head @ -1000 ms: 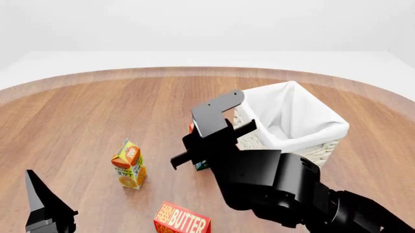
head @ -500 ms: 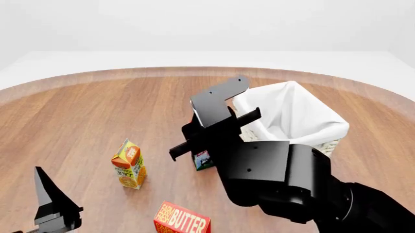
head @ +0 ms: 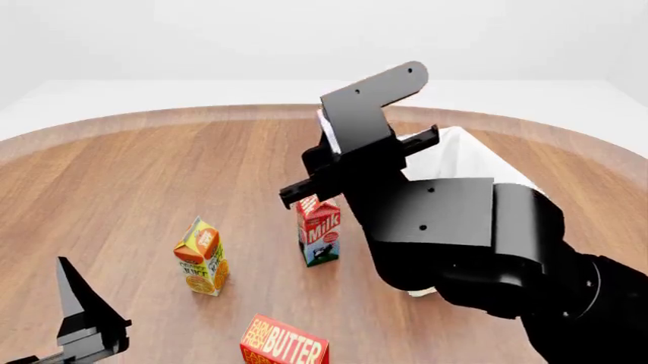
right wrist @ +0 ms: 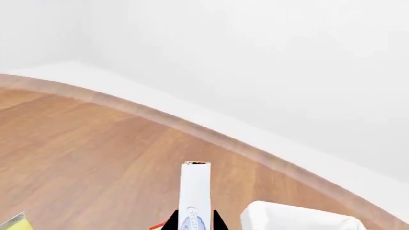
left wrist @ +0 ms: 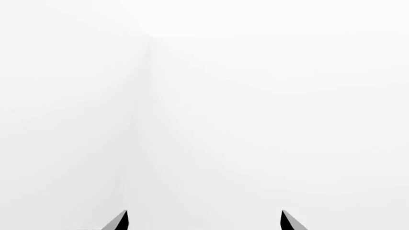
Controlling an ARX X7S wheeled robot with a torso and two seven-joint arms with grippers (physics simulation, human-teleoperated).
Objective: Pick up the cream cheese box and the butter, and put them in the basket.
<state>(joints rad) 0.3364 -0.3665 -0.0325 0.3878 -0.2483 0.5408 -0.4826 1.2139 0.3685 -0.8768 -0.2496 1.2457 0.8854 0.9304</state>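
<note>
My right gripper (right wrist: 195, 223) pinches the cream cheese box (right wrist: 194, 191) edge-on, lifted beside the basket (head: 476, 163) but not yet over it; the butter (head: 284, 343) waits at six o'clock, untouched; my left gripper (left wrist: 203, 221) hangs spread; since a second ago, my right arm has risen, uncovering the milk carton (head: 320, 230).

Legible markings noted. The butter (head: 284, 344) is showing "FARM FRESH BUTTER" in pale letters on its red-orange face. The milk carton (head: 319, 231) is displaying "Milk" in white on red. The juice carton (head: 202, 257) is carrying print too small to read.
</note>
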